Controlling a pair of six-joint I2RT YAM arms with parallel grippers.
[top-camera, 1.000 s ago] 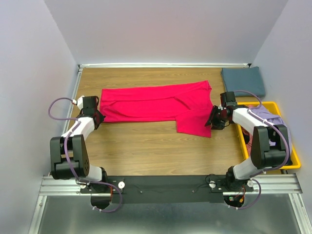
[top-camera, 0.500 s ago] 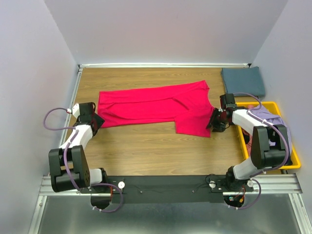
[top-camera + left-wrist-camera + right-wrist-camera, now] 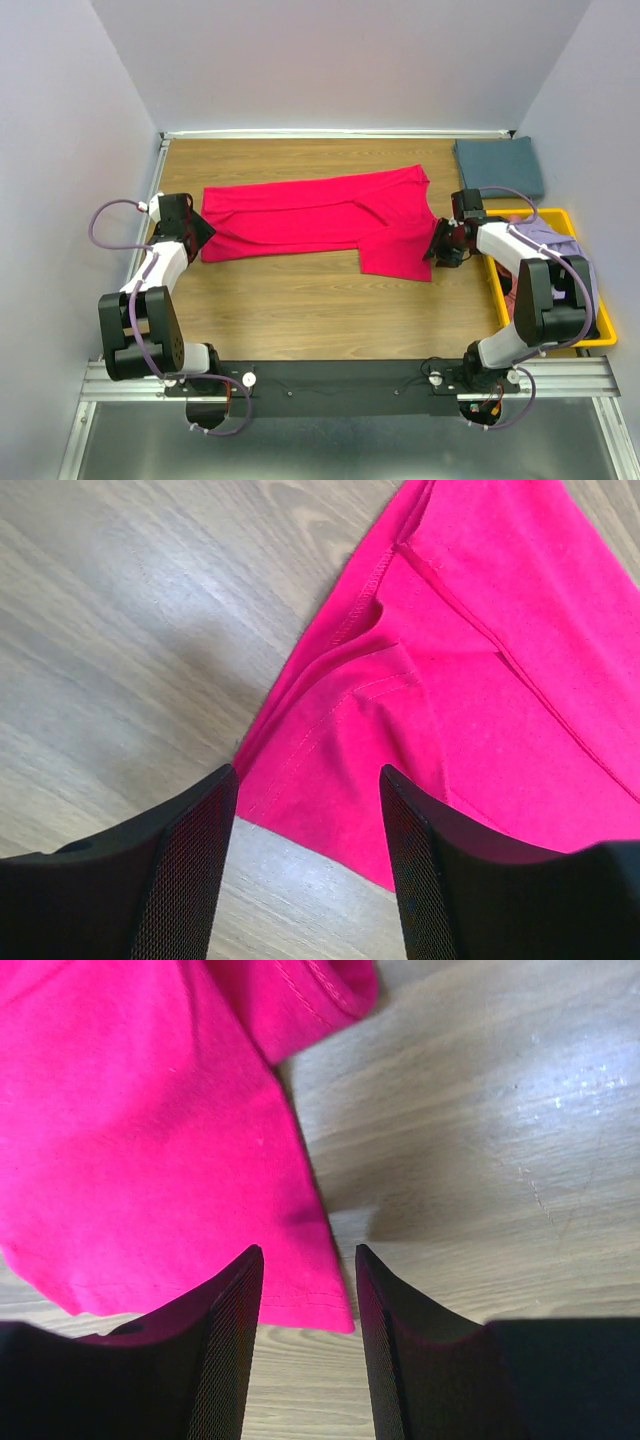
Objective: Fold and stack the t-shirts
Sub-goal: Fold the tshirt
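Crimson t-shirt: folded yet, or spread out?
Partly folded. The crimson t-shirt lies as a long band, layers doubled at its left end in the left wrist view, one flap sticking out by the right gripper.

A wood-grain table (image 3: 300, 300) is shown. A crimson-pink t-shirt (image 3: 310, 215) is spread flat across its middle, stretched from near the left edge towards the right edge, with one flap turned down towards the near edge. A folded slate blue-grey t-shirt (image 3: 498, 165) is laid in the far right corner. A yellow plastic bin (image 3: 550, 212) is set along the right edge, just nearer than that shirt.
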